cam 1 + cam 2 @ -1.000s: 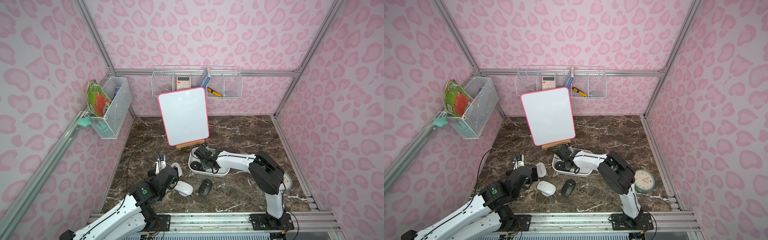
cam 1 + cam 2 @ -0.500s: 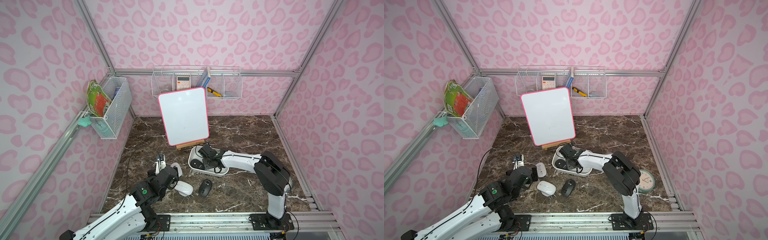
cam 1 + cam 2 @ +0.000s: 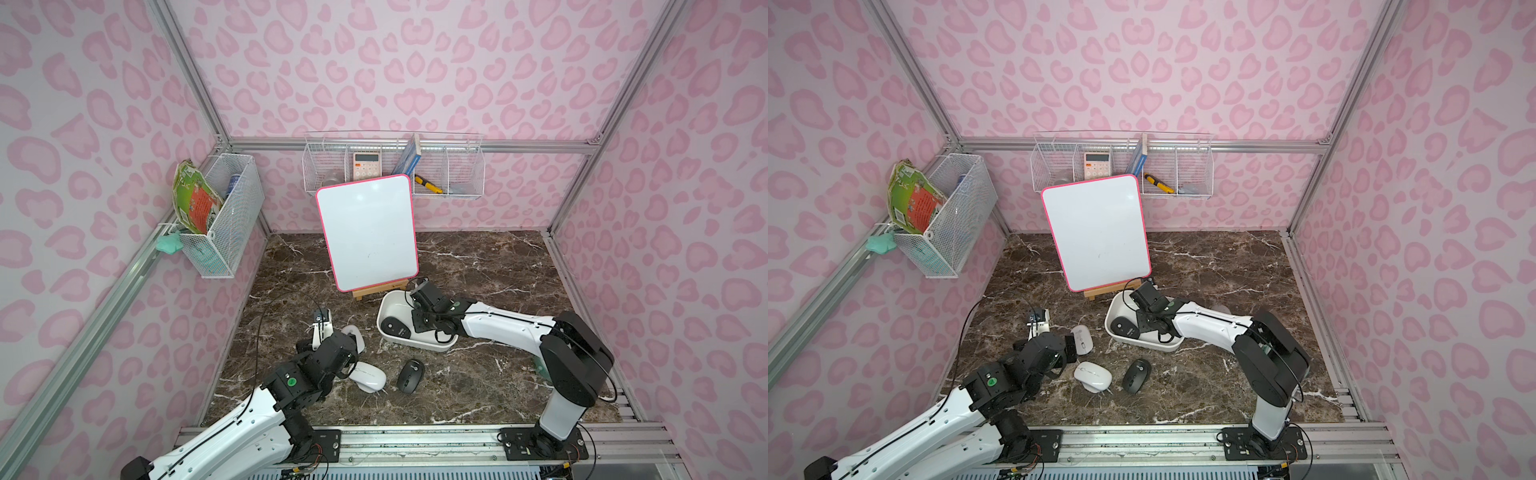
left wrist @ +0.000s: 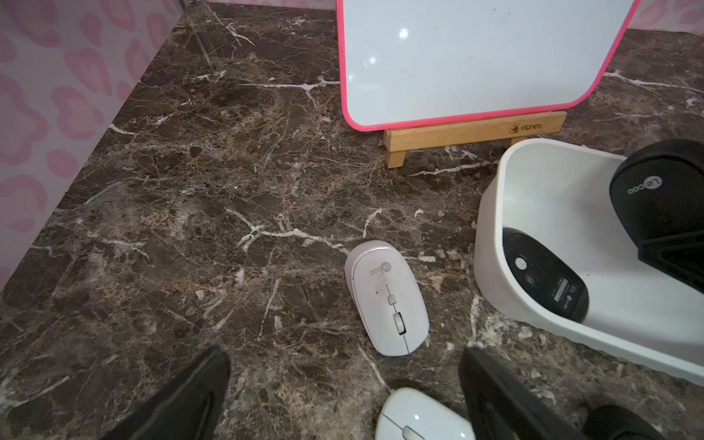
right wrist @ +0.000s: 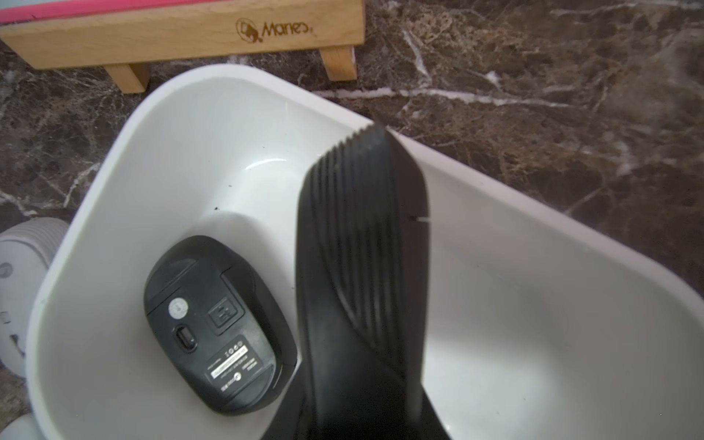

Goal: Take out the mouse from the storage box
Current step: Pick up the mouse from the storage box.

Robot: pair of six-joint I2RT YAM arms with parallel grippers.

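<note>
Left tool [image 4: 343, 352] hangs low over the bench [image 4: 190, 190], released, its two black fingers [image 4: 183, 396] spread wide and holding nothing. Just ahead of its tips lies a pale mouse [image 4: 386, 301], right way up. A white mouse [image 4: 419, 419] shows between the fingers, hard by the one nearer the box. In both top views a dark mouse [image 3: 410, 376] rests on the bench just to the right of the white one, near it but apart.

Farther right and farther back stands the storage box [image 4: 491, 236], close in front of the wooden easel [image 4: 472, 133] that props the pink-edged whiteboard [image 3: 368, 232]. At the box's left end an upturned black mouse [image 5: 213, 324] lies flat on the box floor, label up. Just to the right of it the right tool [image 5: 365, 152] reaches down into the box, clenched.

The left wrist view shows a second black mouse [image 4: 647, 198], logo outward, standing tilted on edge with a finger pressed to its side, so the tool grasps this one. It is within the box's walls. Whether its lower edge touches the box floor cannot be told.
</note>
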